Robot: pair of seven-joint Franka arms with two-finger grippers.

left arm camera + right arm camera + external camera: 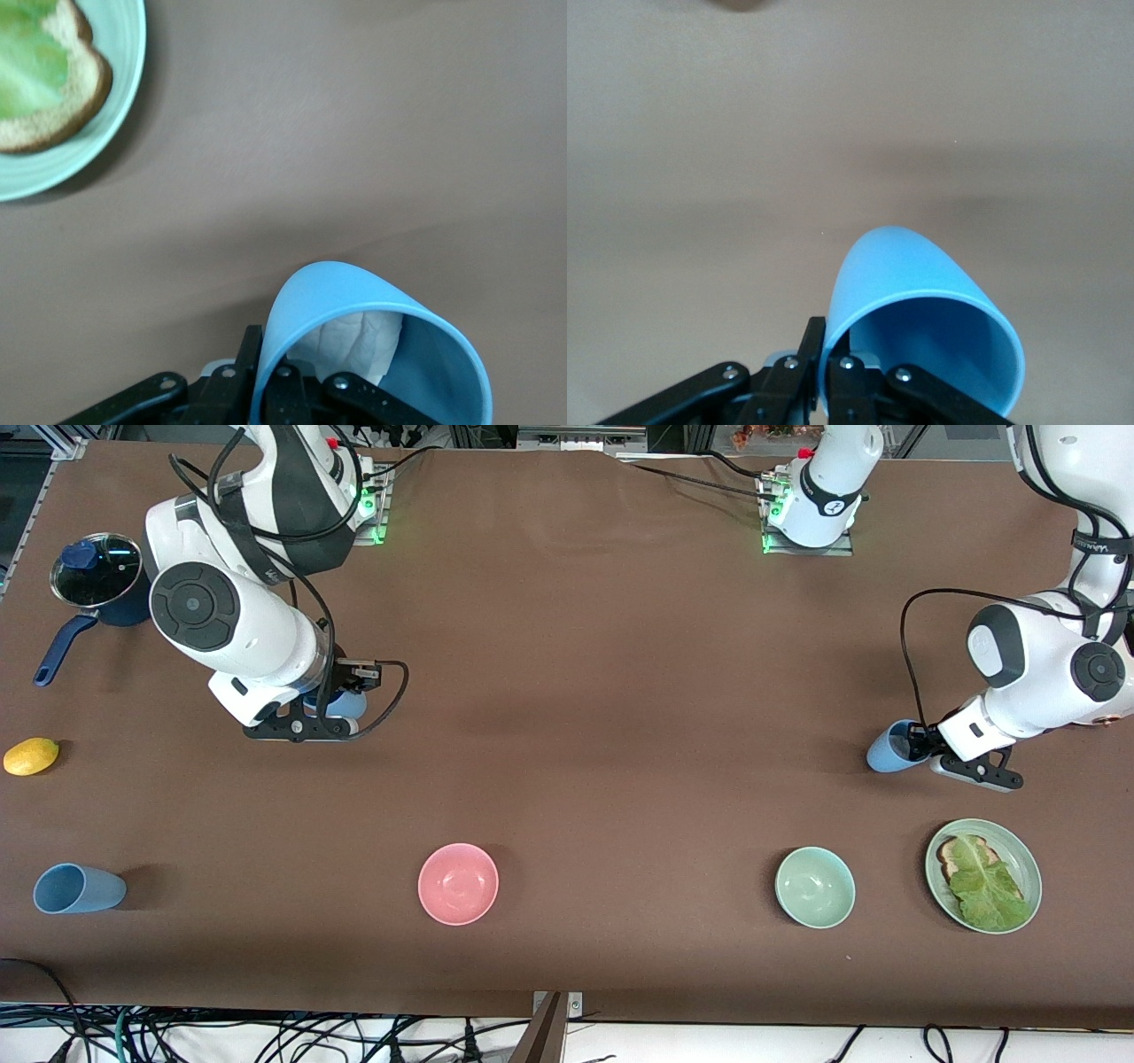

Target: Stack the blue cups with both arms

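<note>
I had a brown cloth-covered worktop filling the front view, with metal framing along the top edge and loose black cables along the bottom edge. No writing on the arms was legible to me.

The left claw sat low at the right of the frame, clamped on the rim of a blue cup; its wrist view showed one finger inside the wall and one outside, with crumpled white paper in that cup. Below it lay a green plate with toast and lettuce.

The right claw was at the left of the frame, closed on a second cup's rim; the arm hid most of that cup.

A third cup stood upright at lower left. Also there: a lemon, a lidded saucepan, a pink bowl and a green bowl.
</note>
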